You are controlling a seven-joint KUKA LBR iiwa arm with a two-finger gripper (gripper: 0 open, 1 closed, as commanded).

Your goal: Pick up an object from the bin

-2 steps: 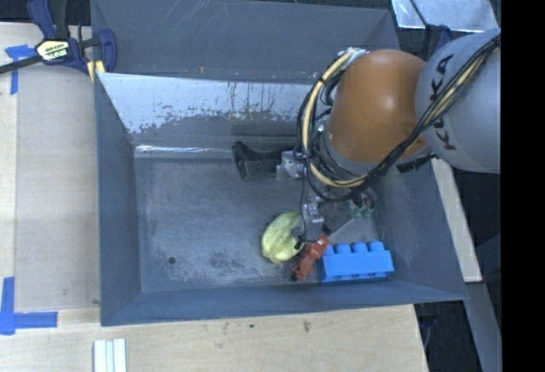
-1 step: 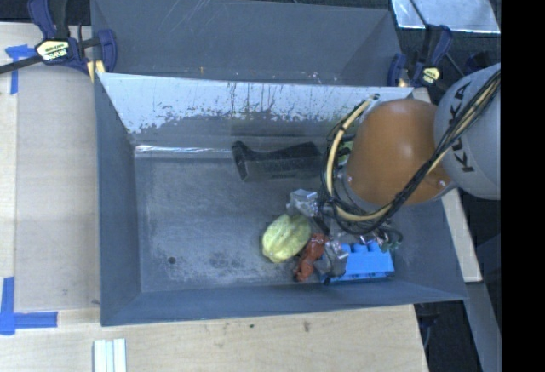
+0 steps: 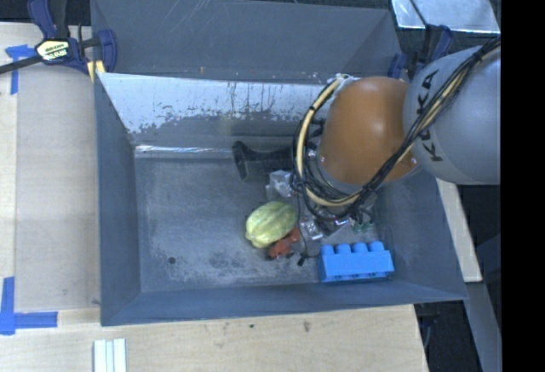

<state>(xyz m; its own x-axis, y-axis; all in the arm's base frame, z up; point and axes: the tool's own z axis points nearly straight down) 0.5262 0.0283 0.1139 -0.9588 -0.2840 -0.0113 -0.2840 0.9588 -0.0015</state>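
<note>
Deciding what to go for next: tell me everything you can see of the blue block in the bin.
The blue block looks like a toy building brick of smooth plastic, with four studs along its far edge. It lies on the bin floor in the near corner on the view's right, long side along the near wall. The arm hangs over its far left corner; contact cannot be told. A small red thing lies left of it, apart.
</note>
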